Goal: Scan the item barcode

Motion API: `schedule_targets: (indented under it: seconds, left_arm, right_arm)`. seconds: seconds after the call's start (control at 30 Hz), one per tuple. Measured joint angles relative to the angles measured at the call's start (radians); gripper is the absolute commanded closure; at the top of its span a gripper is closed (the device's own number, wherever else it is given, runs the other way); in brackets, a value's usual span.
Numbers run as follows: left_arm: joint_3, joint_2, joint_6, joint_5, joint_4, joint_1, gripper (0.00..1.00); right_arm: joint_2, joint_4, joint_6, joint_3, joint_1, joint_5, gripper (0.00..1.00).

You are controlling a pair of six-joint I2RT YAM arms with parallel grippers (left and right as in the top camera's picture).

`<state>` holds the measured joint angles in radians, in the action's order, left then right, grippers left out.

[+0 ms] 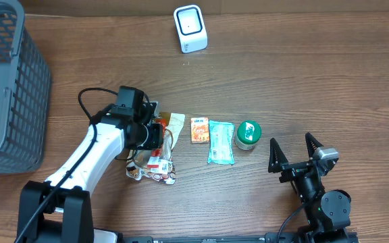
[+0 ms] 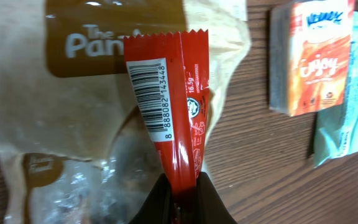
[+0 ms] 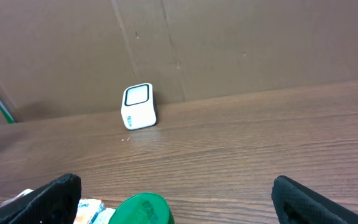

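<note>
The red packet (image 2: 179, 118) is thin, light and crinkly — it bends easily and could slip. The left gripper (image 2: 180, 190) has its jaws pinching one end, so the barcode (image 2: 149, 93) shows. It is held over a pale bag (image 2: 55, 112), left of the worktop's (image 1: 302, 74) middle. The white scanner (image 1: 190, 28) stands by the far edge. The right gripper (image 1: 291, 140) has its jaws spread wide — holding nothing.

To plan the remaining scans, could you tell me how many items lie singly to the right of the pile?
3: the orange Kleenex pack, the teal packet beside it, and the green-lidded jar farthest right. The pile may hide others.
</note>
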<state>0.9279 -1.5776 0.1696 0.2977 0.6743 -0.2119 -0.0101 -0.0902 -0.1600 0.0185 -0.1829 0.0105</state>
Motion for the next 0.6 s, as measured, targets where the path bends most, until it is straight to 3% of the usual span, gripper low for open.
schedule_targets:
  seconds: [0.6]
  left_arm:
    - [0.000, 0.000, 0.277, 0.027, -0.097, -0.127, 0.91]
  right_arm:
    - [0.000, 0.000, 0.000, 0.000, 0.000, 0.000, 0.00]
